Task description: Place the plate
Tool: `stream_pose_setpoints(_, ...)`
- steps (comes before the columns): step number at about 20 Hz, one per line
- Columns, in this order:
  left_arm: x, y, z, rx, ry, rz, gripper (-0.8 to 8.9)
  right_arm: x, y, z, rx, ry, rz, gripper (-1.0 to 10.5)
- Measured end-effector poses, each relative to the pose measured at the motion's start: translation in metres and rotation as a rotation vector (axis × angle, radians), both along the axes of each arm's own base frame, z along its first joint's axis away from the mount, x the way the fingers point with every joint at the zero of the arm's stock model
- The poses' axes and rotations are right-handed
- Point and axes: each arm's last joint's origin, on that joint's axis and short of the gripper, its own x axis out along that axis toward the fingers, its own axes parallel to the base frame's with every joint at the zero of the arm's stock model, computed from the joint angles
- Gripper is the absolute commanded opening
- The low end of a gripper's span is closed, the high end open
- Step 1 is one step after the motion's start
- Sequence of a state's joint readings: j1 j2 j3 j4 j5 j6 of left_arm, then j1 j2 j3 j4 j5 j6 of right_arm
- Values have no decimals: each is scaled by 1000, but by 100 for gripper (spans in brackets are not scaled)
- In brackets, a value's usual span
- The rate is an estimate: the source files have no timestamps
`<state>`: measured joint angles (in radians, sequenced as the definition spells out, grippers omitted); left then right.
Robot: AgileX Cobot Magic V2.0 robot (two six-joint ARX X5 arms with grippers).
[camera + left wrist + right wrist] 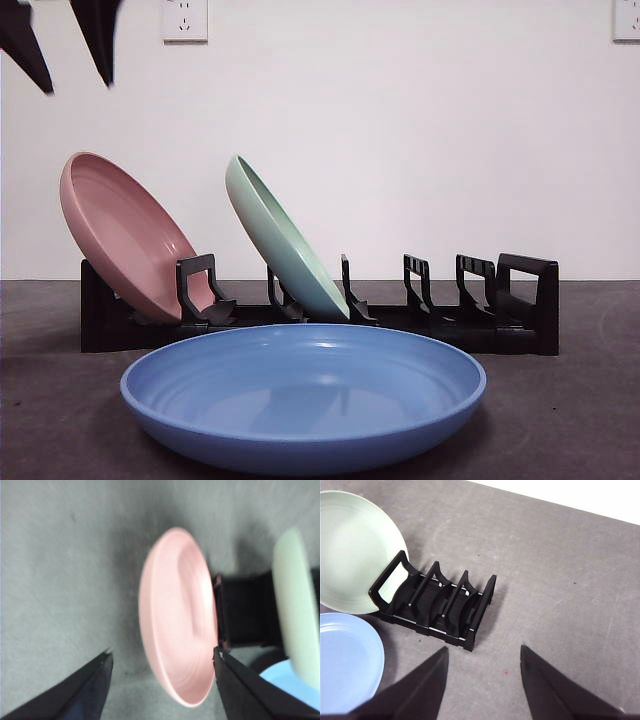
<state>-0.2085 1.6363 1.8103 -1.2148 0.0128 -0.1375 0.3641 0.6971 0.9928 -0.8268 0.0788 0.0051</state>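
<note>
You are looking level across a dark grey table [580,420] toward a white wall. A black dish rack [520,300] runs across the middle. A pink plate [125,235] leans in its end slot on one side, tilted back, its upper rim reaching out past the end of the rack. A pale green plate [285,240] leans at the same tilt a couple of slots along, well apart from the pink one. The slots past the green plate hold nothing, their upright dividers standing bare.

A blue plate [300,395] lies flat on the table just in front of the rack, right side up, its far rim close to the rack's base.

Your left gripper [162,657] hangs above the pink plate with its jaws spread wide, one on each side of the plate's rim, gripping nothing. In the front view it shows only as two black tips at a top corner.

Your right gripper [482,652] hovers high over bare table beyond the rack's vacant end, jaws apart and holding nothing.
</note>
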Motion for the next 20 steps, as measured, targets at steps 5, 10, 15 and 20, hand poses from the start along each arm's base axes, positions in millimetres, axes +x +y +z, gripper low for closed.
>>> stream_pose_setpoints(5, 31, -11, -38, 42, 110, -12, 310, 0, 0, 0, 0, 2, 0, 223)
stream_pose_setpoints(10, 44, -12, -51, 90, 114, 10, 307, 0, 0, -2, -6, 17, 0, 223)
stream_pose_setpoints(15, 48, -13, -57, 98, 131, 4, 150, -1, 0, -3, -10, 30, -1, 223)
stream_pose_setpoints(20, 48, -13, -57, 101, 133, 6, 42, -2, -1, -4, -15, 45, -1, 223)
